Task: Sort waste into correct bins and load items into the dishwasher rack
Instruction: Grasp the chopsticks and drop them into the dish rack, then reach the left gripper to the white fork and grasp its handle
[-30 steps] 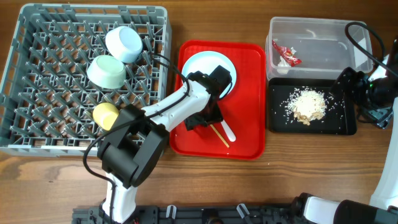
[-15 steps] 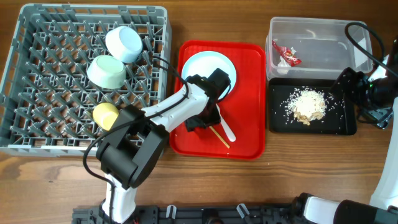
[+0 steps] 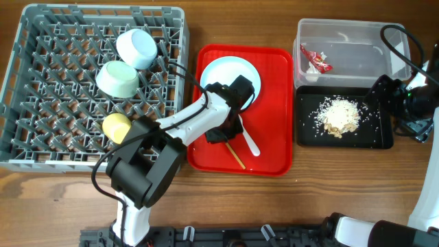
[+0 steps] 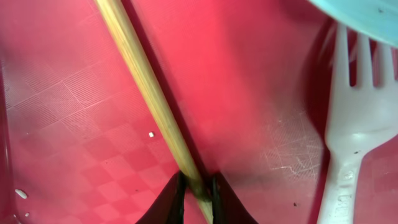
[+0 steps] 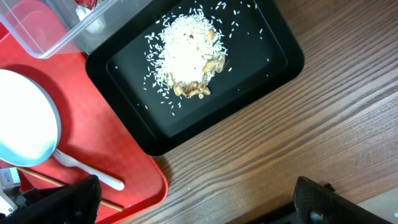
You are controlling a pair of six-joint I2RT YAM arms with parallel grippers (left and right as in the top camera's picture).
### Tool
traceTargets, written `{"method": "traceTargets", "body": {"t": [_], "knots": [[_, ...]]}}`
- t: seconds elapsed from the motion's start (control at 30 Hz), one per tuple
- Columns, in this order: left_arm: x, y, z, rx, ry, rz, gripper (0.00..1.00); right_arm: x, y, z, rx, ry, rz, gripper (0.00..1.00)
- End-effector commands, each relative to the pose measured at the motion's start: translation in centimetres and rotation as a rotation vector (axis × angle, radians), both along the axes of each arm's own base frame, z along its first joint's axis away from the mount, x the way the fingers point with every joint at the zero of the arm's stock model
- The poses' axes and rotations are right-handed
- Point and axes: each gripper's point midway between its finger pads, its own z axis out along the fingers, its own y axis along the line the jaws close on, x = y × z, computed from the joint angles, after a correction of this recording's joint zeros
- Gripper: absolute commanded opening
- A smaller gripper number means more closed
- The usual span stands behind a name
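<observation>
My left gripper point(image 4: 198, 193) is down on the red tray point(image 4: 62, 124) and shut on the wooden chopsticks point(image 4: 149, 87); both jaws pinch the stick near its middle. The white fork point(image 4: 357, 118) lies just right of it, by the pale blue plate point(image 4: 367, 15). From overhead the left gripper point(image 3: 221, 134) sits below the plate point(image 3: 232, 79), with the chopsticks point(image 3: 236, 155) and fork point(image 3: 250, 143) beside it. The dishwasher rack point(image 3: 41, 82) holds a blue bowl point(image 3: 137, 48), a green bowl point(image 3: 118, 79) and a yellow-green cup point(image 3: 116, 127). My right gripper point(image 5: 196, 205) hangs open over the black tray.
The clear tub point(image 3: 350, 41) at the back right holds the red-and-white wrapper point(image 3: 317, 62). In front of it the black tray point(image 3: 381, 137) carries the rice scraps point(image 3: 339, 115). The right arm stands at the table's right edge, by both bins.
The left jaws have closed onto the chopsticks. The stick has shifted slightly toward the tray's front. The right arm has not moved.
</observation>
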Motion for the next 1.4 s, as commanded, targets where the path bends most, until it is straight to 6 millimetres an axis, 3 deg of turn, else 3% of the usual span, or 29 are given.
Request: {"method": "traceTargets", "body": {"t": [0.0, 0.2, 0.37, 0.53, 0.67, 0.83, 0.93, 1.07, 1.23, 1.37], "knots": [[-1.0, 0.9, -1.6, 0.045, 0.027, -0.005, 0.12, -0.2, 0.1, 0.8, -0.012, -0.025, 0.019, 1.00], [-0.2, 1.5, -1.6, 0.040, 0.021, 0.021, 0.04, -0.2, 0.1, 0.8, -0.013, -0.024, 0.020, 1.00], [1.2, 2.8, -0.3, 0.018, -0.005, 0.069, 0.04, -0.2, 0.1, 0.8, -0.012, -0.024, 0.020, 1.00], [3.3, 2.7, 5.3, -0.070, -0.138, -0.012, 0.04, -0.2, 0.1, 0.8, -0.013, -0.024, 0.020, 1.00], [3.8, 3.3, 9.8, -0.116, -0.246, -0.141, 0.04, -0.2, 0.1, 0.8, -0.012, -0.024, 0.020, 1.00], [4.3, 6.8, 15.9, -0.101, -0.408, -0.368, 0.04, -0.2, 0.1, 0.8, -0.013, -0.024, 0.020, 1.00], [5.6, 9.6, 17.7, -0.040, -0.483, -0.391, 0.04, -0.2, 0.1, 0.8, -0.012, -0.024, 0.020, 1.00], [7.4, 13.2, 17.6, 0.048, -0.502, -0.379, 0.04, -0.2, 0.1, 0.8, -0.012, -0.024, 0.020, 1.00], [9.6, 15.5, 16.9, 0.063, -0.520, -0.303, 0.04, -0.2, 0.1, 0.8, -0.012, -0.023, 0.020, 1.00], [10.7, 16.6, 15.1, 0.073, -0.493, -0.266, 0.04, -0.3, 0.1, 0.7, -0.011, -0.020, 0.020, 1.00]]}}
